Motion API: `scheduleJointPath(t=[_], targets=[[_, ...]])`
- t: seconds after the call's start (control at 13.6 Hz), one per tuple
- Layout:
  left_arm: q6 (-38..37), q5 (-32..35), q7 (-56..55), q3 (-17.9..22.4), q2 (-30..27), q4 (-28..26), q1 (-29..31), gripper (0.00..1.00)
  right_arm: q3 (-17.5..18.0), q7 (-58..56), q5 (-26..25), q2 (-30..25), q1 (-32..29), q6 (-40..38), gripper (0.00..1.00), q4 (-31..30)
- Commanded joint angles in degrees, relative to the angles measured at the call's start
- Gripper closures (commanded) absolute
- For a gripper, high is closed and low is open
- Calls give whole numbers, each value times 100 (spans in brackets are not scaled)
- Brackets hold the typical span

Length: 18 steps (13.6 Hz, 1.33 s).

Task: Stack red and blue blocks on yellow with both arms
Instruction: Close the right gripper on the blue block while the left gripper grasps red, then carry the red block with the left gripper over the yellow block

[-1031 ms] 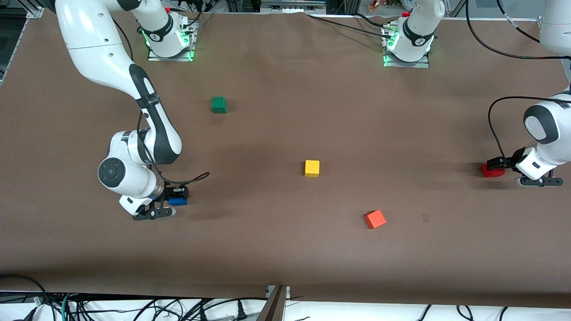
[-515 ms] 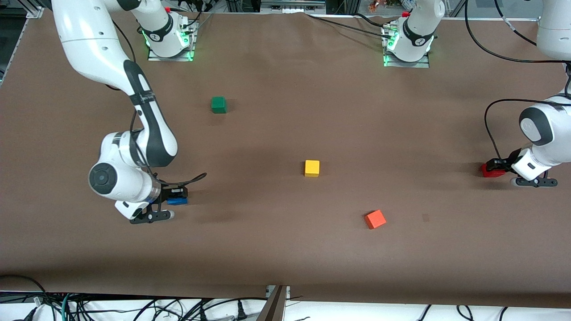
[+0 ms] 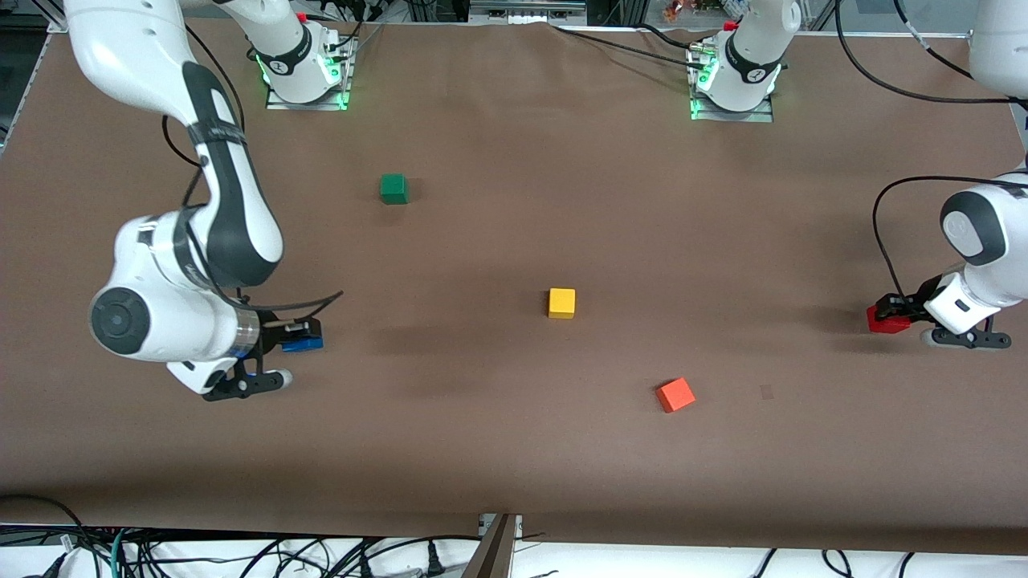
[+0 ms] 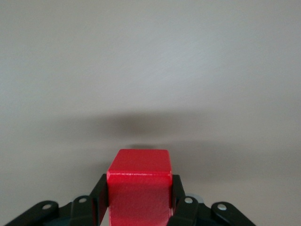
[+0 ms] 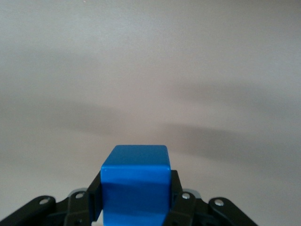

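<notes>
1. Right gripper (image 3: pixel 297 341) is clamped on the blue block (image 3: pixel 302 344), fingers on two opposite side faces. It hangs over the table (image 3: pixel 514 449) at the right arm's end. In the right wrist view the block (image 5: pixel 135 181) sits square between the fingers (image 5: pixel 181 207), its top face clear of them.
2. Left gripper (image 3: pixel 893 309) is clamped on the red block (image 3: pixel 886 319) in the same way, over the left arm's end of the table. The left wrist view shows the block (image 4: pixel 138 188) seated evenly, with a shadow on the table below it, so I judge it lifted.
3. Yellow block (image 3: pixel 561 303) sits alone near the table's middle, between the two arms and well apart from both grippers, its top bare.
4. Distractors: green cube (image 3: pixel 393 189) lies farther from the front camera than the yellow block; orange-red cube (image 3: pixel 675 394) lies nearer and is turned at an angle. Neither touches the yellow block.
5. Handling judgement: the blocks look rigid, light and matte, so a side-face pinch should hold without slip or crushing.
6. A grip low on the sides would foul the block beneath on release; a high, centred hold suits stacking.
7. Risk: a small footprint means any offset could topple the stack.
</notes>
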Motion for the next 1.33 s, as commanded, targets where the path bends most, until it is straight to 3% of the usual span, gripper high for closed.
scheduleJointPath(t=[0.0,0.15,0.29,0.59,0.74,1.25], targets=[[-1061,-132,-835,-727,-231,629,-29,100,-38,-32,18,-467,-17,-569,66,-30],[-1703,-35,-1740,-1482,-284,1094,-64,100,-83,-58,9,-608,-8,-721,64,-39],[-1987,-26,-2471,-1871,-241,1377,-448,100,-65,3,-8,-591,45,-677,64,-39],[-1909,0,-3974,-1846,-13,1422,-1976,100,-39,301,-8,-591,141,-590,64,-13],[-1742,428,-4135,-1846,337,1693,-2645,100,-39,433,-8,-573,220,-536,64,48],[-1197,853,-5338,-1785,1218,1906,-3684,100,-39,636,-8,-521,300,-519,64,172]])
